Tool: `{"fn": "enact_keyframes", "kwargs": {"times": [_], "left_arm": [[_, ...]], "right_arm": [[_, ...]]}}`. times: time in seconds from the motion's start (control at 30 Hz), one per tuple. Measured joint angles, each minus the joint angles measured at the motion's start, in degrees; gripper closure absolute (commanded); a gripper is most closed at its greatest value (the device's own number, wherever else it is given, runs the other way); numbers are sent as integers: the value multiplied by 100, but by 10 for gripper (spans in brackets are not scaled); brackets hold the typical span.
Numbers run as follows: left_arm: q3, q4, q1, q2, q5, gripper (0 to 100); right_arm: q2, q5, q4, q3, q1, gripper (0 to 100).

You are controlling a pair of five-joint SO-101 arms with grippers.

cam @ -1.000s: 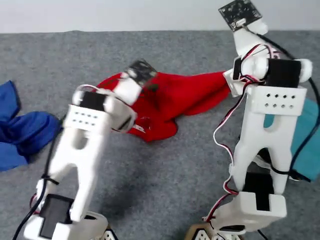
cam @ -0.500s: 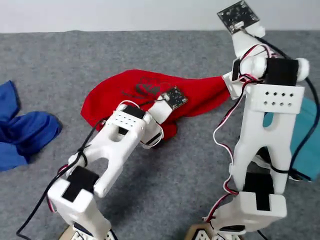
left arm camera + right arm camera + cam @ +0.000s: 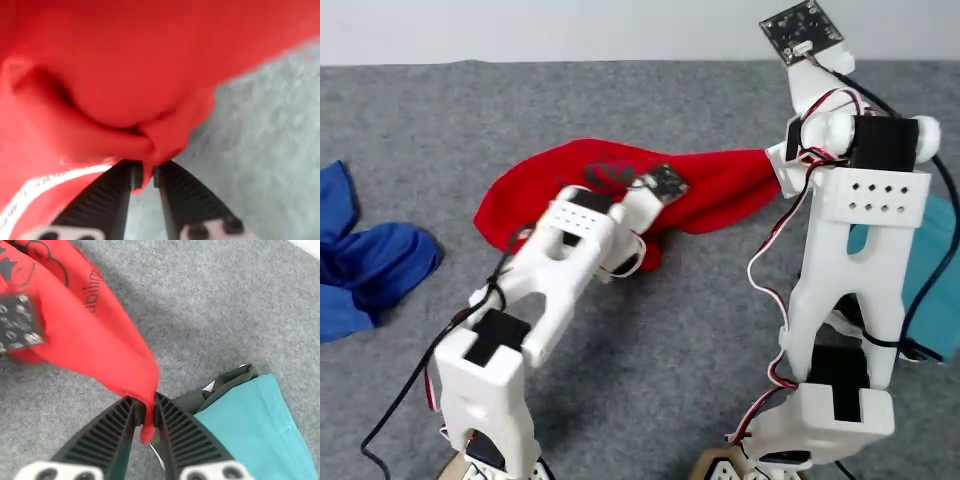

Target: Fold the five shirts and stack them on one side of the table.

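The left end effector and the right end effector each clamp an edge of the red shirt, spread between them over the grey tabletop

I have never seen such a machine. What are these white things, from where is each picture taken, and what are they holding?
These are two small white robot arms, standing side by side at a grey table. The wide picture comes from a fixed camera that looks down over the table. The two close pictures come from a camera on each arm's wrist, so each one shows that arm's own black gripper from very near.

The left gripper is shut on a fold of the red shirt. The right gripper is shut on another end of the same shirt, so both arms hold it.

A blue shirt lies at one edge of the table. A teal shirt lies at the opposite edge, beside the right arm.
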Motion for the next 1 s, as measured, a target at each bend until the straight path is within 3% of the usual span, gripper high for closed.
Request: {"fn": "enact_keyframes", "kwargs": {"times": [0.3, 0.6, 0.83, 1.0], "left_arm": [[-9, 1266, -1187, -2787, 0, 996], [-9, 1626, -2391, -5363, -413, 996], [202, 1609, -3429, -5670, -1134, 995], [1231, 756, -3534, -5002, -1345, 995]], "right_arm": [[-237, 0, 0, 0, 308, 987], [-1196, 0, 0, 0, 431, 987], [-1336, 0, 9, 0, 404, 987], [-475, -18, 9, 0, -62, 987]]}}
